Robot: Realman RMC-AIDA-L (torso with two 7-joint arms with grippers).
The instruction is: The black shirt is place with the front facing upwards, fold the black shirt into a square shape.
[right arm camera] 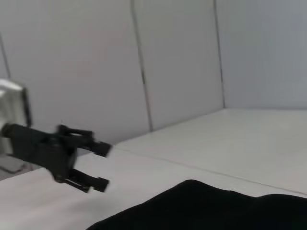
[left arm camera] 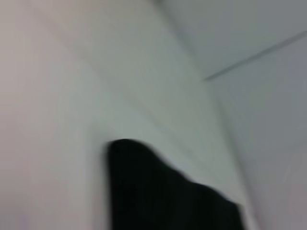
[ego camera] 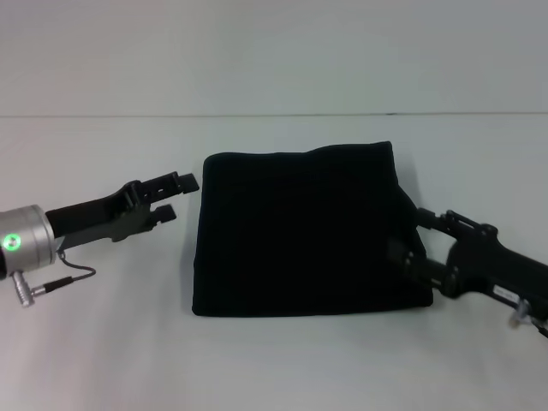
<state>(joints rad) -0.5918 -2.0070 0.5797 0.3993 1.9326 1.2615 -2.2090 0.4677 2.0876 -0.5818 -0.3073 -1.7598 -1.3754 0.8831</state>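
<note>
While one black shirt (ego camera: 300, 231) lies folded square mid-table (ego camera: 282, 360), you have two grippers flanking it.
Right wrist view alone confirms left gripper (right arm camera: 104, 165) spread, clear of cloth; right gripper (ego camera: 415, 240) touches its edge, grip undeterminable.

At the left edge of the head view, the left arm ends in a silver cylindrical wrist with a glowing green dot, a thin grey cable looping from a small plug beneath it. Its matt black left pincer (ego camera: 181, 195) has two flat, notched fingers. At lower right, the right pincer (ego camera: 417, 238) is black, angular linkage with small silver fittings.
</note>
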